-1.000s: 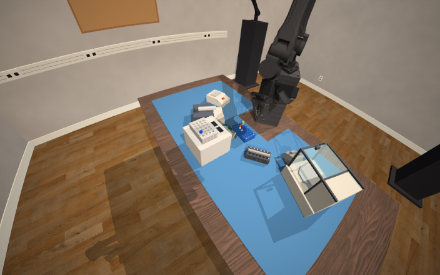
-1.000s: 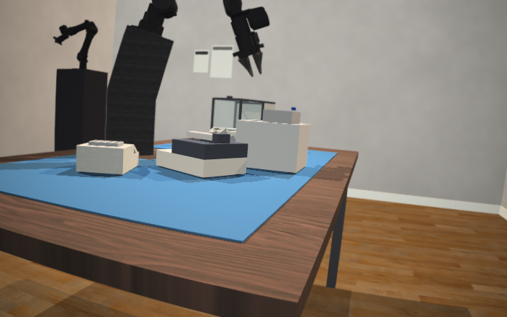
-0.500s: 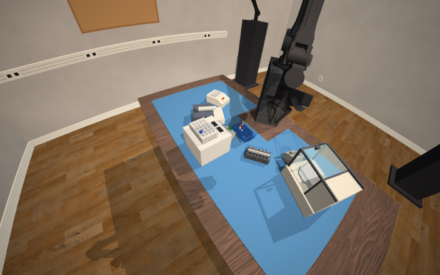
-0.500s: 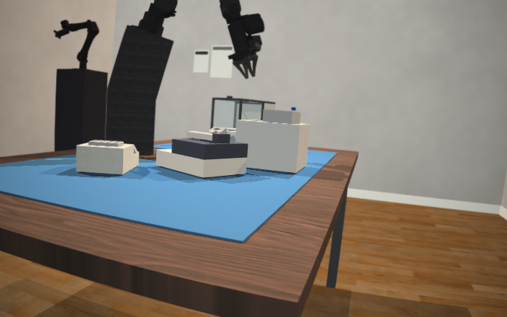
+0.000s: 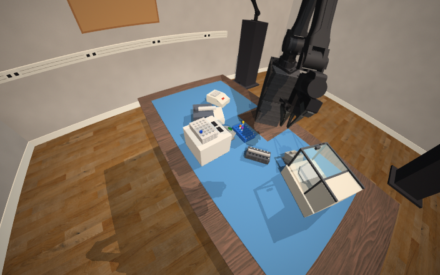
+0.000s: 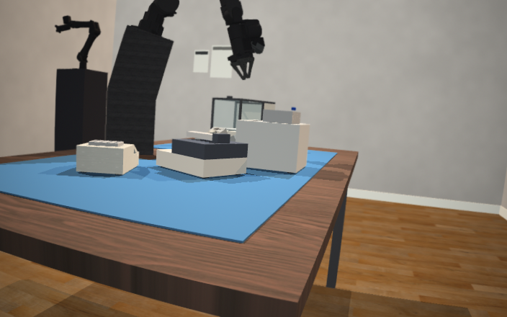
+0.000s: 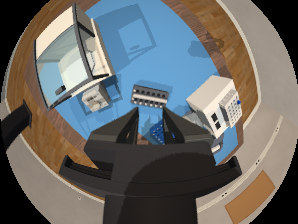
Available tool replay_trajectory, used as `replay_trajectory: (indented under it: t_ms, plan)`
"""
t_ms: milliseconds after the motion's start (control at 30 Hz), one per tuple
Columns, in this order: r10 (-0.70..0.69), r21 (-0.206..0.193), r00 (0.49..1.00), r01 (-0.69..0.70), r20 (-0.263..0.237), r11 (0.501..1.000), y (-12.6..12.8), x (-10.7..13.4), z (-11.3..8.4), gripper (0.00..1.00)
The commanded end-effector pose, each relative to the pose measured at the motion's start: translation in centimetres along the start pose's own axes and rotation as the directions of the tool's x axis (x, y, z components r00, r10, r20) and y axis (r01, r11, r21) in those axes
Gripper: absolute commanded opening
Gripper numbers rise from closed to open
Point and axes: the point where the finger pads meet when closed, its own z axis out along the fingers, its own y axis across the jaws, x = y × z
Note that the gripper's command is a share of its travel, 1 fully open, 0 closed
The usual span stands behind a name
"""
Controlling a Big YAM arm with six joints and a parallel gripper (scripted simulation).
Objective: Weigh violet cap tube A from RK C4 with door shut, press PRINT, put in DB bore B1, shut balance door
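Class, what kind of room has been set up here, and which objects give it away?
Probably a laboratory, perhaps for teaching or robot trials: a glass-boxed balance, a blue rack holding small colour-capped tubes, and a robot arm over the bench.
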Motion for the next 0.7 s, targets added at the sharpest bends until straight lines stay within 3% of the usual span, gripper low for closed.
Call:
replay_trajectory:
  t_ms: [0,133,233,333,367,433,500,667]
  plan:
    - [0.142,0.005,0.990,-0.142,-0.013,0.990,1.5,-1.5,0.1,0.30]
    - [0.235,0.009,0.971,-0.234,-0.036,0.972,2.3,-1.7,0.0,0.30]
    - [0.327,0.016,0.943,-0.327,-0.060,0.945,4.7,-2.1,-0.1,0.30]
    - [0.385,0.022,0.920,-0.384,-0.074,0.923,4.7,-2.2,-0.1,0.30]
    - [0.406,0.028,0.912,-0.405,-0.063,0.914,3.7,-2.5,-0.3,0.30]
    - [0.443,0.028,0.892,-0.443,-0.089,0.896,6.4,-2.5,-0.2,0.30]
    - [0.443,0.028,0.892,-0.443,-0.089,0.896,6.4,-2.5,-0.2,0.30]
    - [0.576,0.048,0.808,-0.575,-0.124,0.817,8.7,-3.0,-0.4,0.30]
